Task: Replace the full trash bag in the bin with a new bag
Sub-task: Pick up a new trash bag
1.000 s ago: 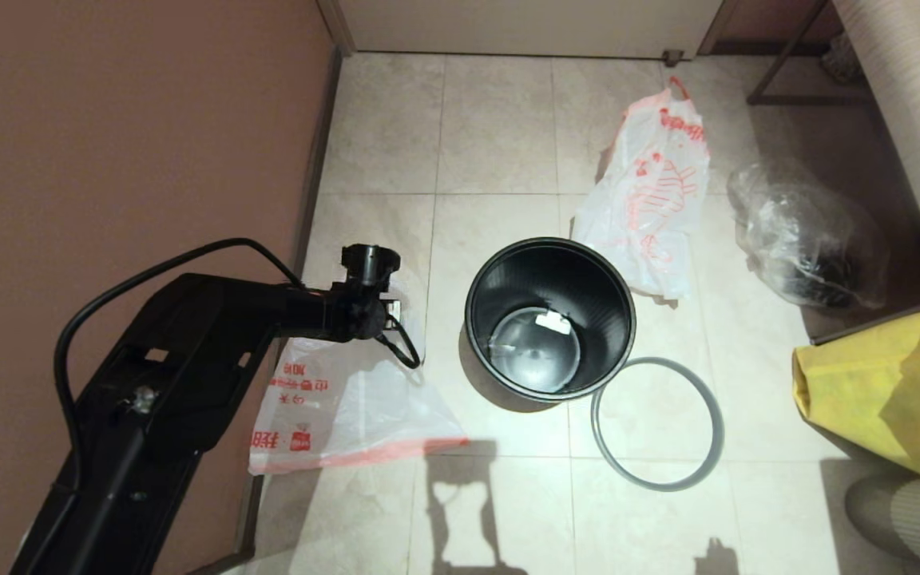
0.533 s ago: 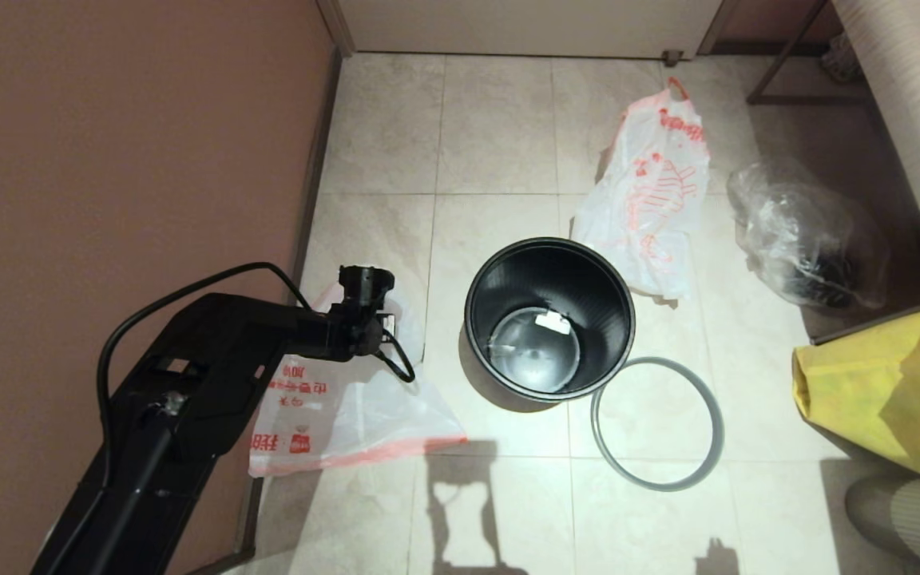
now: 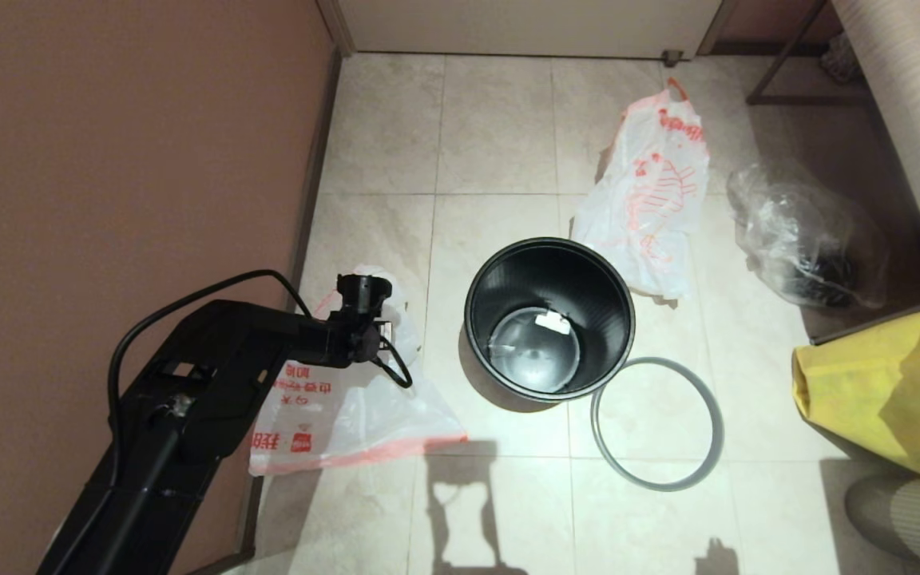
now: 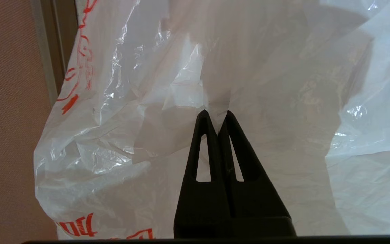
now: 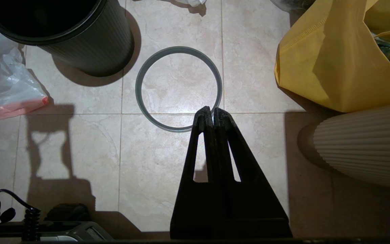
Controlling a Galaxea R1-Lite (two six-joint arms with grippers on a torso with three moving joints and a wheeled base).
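Beside brown wall, left claw pinched shut on fold of new bag, bag lying on floor left of bin. Right claw shut, empty, hanging above floor by grey ring. Bin upright, unlined, small white scrap at bottom. Full trash bag on floor behind bin. Yellow bag at right.

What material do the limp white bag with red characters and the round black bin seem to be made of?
Limp white bag with red characters: likely thin glossy plastic film; it is translucent and crinkled, with bright highlights. Round black bin: probably rigid moulded plastic; fine vertical ribs, dull sheen.
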